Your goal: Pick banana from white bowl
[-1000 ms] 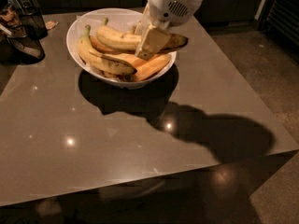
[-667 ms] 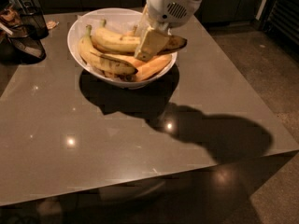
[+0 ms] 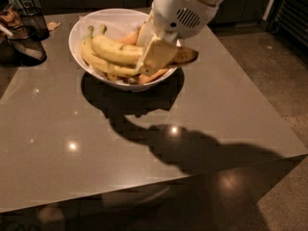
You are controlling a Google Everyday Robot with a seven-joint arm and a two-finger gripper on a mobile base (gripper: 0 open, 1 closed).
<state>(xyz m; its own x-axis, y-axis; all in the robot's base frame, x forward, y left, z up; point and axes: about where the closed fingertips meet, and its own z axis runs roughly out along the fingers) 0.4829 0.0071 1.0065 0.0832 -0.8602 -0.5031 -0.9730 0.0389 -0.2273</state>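
The gripper (image 3: 157, 57) is above the right side of the white bowl (image 3: 75, 38) at the counter's (image 3: 144, 148) far edge, its fingers around the banana (image 3: 185, 56). Its grip cannot be told, and the lift has begun.

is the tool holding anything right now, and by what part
Cannot tell: the tool is above the white bowl with its fingers around the brown-ended banana, hiding any hold.

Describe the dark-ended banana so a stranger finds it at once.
On the brown table stands a wide white bowl of bananas, the robot's tool low over its right side. The banana pokes over the rim just right of the tool; its browned, nearly black end sets this fat yellow banana apart from the orange ones nearby.
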